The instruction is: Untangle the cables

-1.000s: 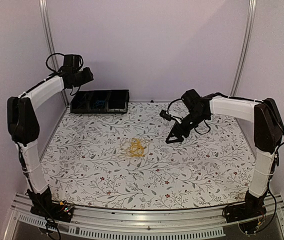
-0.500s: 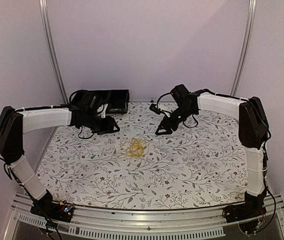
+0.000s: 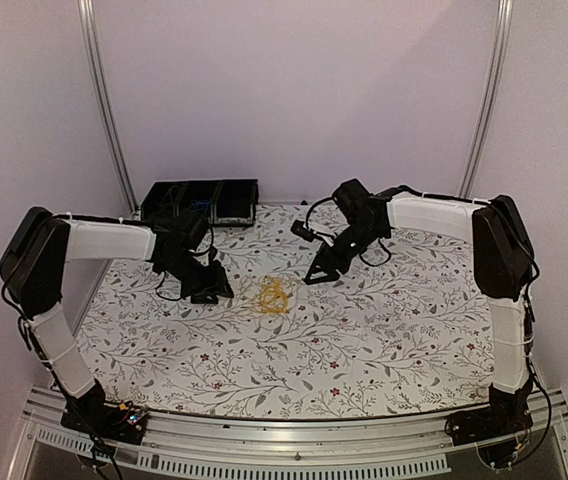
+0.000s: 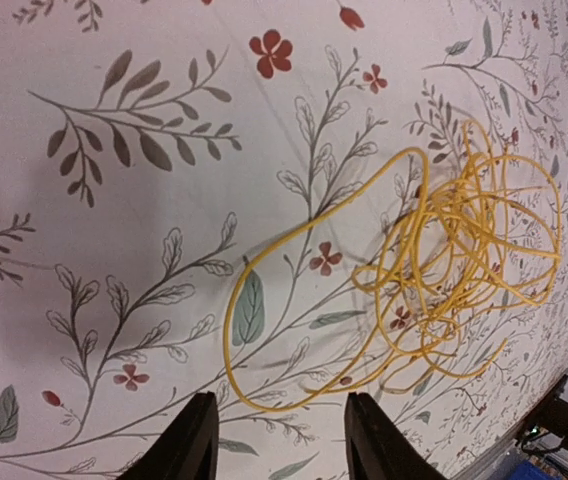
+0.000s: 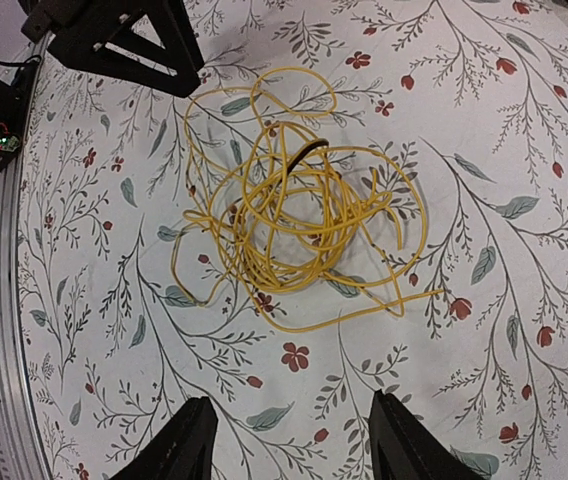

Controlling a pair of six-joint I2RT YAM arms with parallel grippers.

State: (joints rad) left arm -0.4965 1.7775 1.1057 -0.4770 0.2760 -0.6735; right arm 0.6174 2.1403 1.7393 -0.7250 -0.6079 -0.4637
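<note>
Though nearly round, the cables (image 3: 272,295) stretch slightly toward the left gripper (image 3: 218,292).

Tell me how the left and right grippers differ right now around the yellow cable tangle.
The left gripper sits left of the yellow cable tangle, the right gripper to its right. A loose loop lies just ahead of the left gripper; the right gripper stands farther off. Both are open, touching nothing.

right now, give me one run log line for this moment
left gripper: open, empty | right gripper: open, empty | cables: yellow tangle between them, untouched
</note>
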